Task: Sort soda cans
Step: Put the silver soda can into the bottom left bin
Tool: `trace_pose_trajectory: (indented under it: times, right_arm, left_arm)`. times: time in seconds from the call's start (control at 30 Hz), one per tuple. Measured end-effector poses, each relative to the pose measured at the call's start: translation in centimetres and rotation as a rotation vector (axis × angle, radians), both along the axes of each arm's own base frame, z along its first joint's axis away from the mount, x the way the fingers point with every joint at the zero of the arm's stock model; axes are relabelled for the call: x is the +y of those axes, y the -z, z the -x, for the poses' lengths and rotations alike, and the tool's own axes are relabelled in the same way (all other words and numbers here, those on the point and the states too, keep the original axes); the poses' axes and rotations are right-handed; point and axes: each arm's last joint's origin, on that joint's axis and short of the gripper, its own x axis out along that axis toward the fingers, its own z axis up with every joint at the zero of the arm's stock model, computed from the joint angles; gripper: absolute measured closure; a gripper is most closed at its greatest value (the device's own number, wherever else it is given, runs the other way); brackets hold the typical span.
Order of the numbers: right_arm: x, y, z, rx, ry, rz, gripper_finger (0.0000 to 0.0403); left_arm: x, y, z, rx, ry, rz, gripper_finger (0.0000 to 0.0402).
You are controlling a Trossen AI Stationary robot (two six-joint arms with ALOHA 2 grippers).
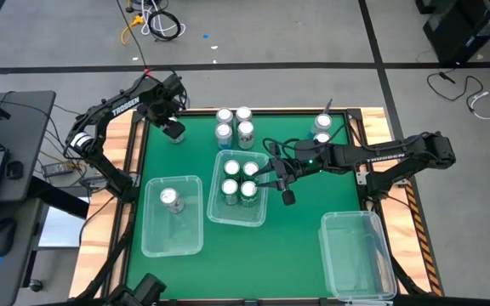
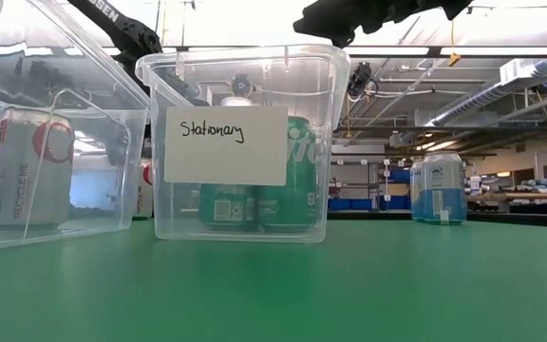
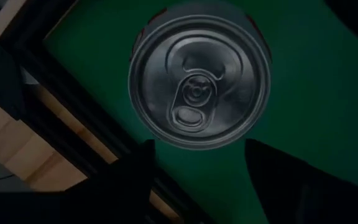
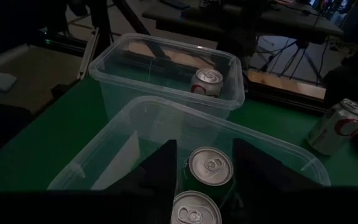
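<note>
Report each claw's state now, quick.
Left claw: open, hovering above a can on the table, holding nothing.
Right claw: open, held well above the cans in the middle bin.

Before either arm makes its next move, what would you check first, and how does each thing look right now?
1. Left gripper centred above the loose can at the table's far left corner: ok, fingers open either side, can upright.
2. Right gripper clear of the green can in the middle bin: ok, fingers well above it.
3. Cans in the middle bin upright: ok.
4. Left bin has space: ok, one can inside.
5. Right bin ready: ok, nothing visible inside.
6. Cans waiting on the mat: ok, upright.
</note>
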Motion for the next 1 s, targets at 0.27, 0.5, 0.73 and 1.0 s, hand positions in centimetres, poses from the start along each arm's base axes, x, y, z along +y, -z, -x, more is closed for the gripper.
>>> trace_pose_trajectory:
  times: [0.27, 0.5, 0.73, 1.0]
  right_arm:
    - [0.0, 0.0, 0.0, 0.000, 0.000, 0.000, 0.0228]
    - [0.0, 0.0, 0.0, 0.003, 0.005, -0.015, 0.0208]
    - [0.0, 0.0, 0.0, 0.004, 0.006, -0.017, 0.0191]
    - [0.0, 0.0, 0.0, 0.004, 0.007, -0.021, 0.0177]
  left_arm:
    - [0.0, 0.0, 0.2, 0.059, 0.008, -0.026, 0.0091]
    - [0.3, 0.0, -0.1, 0.002, 0.021, -0.035, 0.0089]
    - [0.8, 0.0, -0.5, -0.041, 0.023, -0.085, 0.0089]
    - [1.1, 0.0, -0.7, -0.076, 0.027, -0.102, 0.0089]
